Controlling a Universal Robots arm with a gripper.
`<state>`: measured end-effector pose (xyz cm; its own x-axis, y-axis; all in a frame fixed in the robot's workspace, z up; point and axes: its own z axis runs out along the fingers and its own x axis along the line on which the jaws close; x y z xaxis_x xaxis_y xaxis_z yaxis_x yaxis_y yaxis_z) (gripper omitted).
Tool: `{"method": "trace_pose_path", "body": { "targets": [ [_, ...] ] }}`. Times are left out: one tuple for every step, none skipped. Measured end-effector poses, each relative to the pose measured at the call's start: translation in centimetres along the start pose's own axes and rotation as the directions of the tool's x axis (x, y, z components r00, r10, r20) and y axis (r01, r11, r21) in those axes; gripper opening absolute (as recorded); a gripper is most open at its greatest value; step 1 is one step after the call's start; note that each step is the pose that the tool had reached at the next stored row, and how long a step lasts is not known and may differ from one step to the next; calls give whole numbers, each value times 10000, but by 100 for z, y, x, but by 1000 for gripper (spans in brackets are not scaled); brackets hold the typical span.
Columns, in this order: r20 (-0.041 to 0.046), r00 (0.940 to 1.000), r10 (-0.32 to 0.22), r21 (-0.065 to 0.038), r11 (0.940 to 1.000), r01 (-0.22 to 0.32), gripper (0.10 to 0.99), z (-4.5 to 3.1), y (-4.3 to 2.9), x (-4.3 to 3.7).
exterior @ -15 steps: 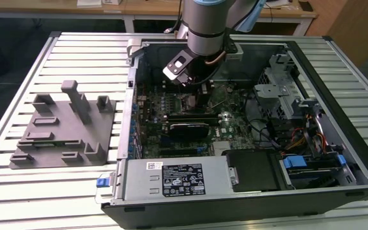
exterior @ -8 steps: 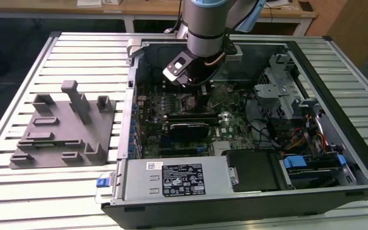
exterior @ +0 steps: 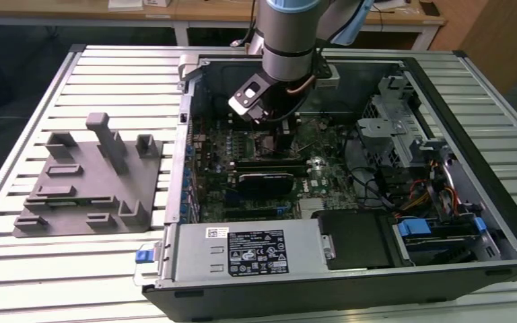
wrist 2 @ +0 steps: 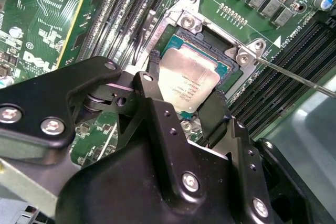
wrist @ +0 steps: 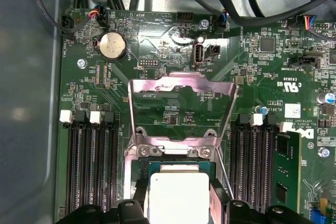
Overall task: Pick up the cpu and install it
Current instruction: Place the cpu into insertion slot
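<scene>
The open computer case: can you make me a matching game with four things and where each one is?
Things
1. small square silver-grey cpu
2. big grey moulded plastic fixture
3. round silver coin battery
4. shiny hinged metal frame

Places
A. on the slatted table, to the exterior view's left of the case
B. flipped open beside the socket
C. at the open socket, right by the black gripper
D. flat on the green motherboard

Pairs: 1-C, 2-A, 3-D, 4-B

cpu (wrist 2: 188,80) in socket (wrist 2: 210,38) on motherboard (wrist 2: 47,30), fixture (exterior: 79,195) beside case (exterior: 330,296)
</scene>
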<state>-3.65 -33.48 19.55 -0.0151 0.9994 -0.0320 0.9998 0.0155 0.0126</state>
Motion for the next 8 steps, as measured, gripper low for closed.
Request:
{"method": "trace_pose_path", "body": {
  "targets": [
    [-1, 10000, 16, 0, 10000, -16, 541, 2, 0, 3],
    [-1, 10000, 24, 0, 10000, -24, 541, 3, 0, 5],
    [-1, 10000, 24, 0, 10000, -24, 541, 3, 0, 5],
    [-1, 10000, 25, 0, 10000, -25, 541, 3, 0, 5],
    [-1, 10000, 25, 1, 10000, -25, 541, 2, 0, 5],
    [0, 10000, 25, 1, 10000, -25, 541, 2, -1, 5],
    [1, 10000, 34, 2, 10000, -34, 541, 3, -5, 6],
    [1, 10000, 62, 3, 10000, -62, 541, 4, -11, 6]
  ]
}}
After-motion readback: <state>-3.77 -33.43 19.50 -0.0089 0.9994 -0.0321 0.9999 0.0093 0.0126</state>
